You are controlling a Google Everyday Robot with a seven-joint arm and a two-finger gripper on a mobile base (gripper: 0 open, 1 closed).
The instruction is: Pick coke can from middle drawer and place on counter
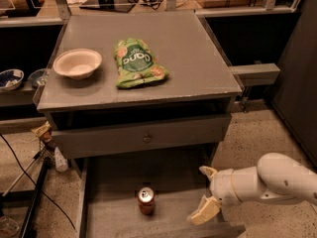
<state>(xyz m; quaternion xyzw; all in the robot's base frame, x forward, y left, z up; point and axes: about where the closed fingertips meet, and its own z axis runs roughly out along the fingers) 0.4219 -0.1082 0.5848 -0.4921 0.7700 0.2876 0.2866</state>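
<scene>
The coke can [146, 201], red with a silver top, stands upright on the floor of the open middle drawer [111, 182], near its front. My gripper [204, 192] is over the drawer's right side, to the right of the can and apart from it. Its fingers [203, 212] are spread open and empty, pointing left. The white arm [275, 180] reaches in from the right. The grey counter [198, 58] lies above, behind the drawer.
A green snack bag [136, 63] and a cream bowl [78, 63] lie on the counter. A shut drawer front with a round knob [146, 139] sits above the open drawer. Bowls [10, 78] rest on a low shelf at left. Cables trail on the floor at left.
</scene>
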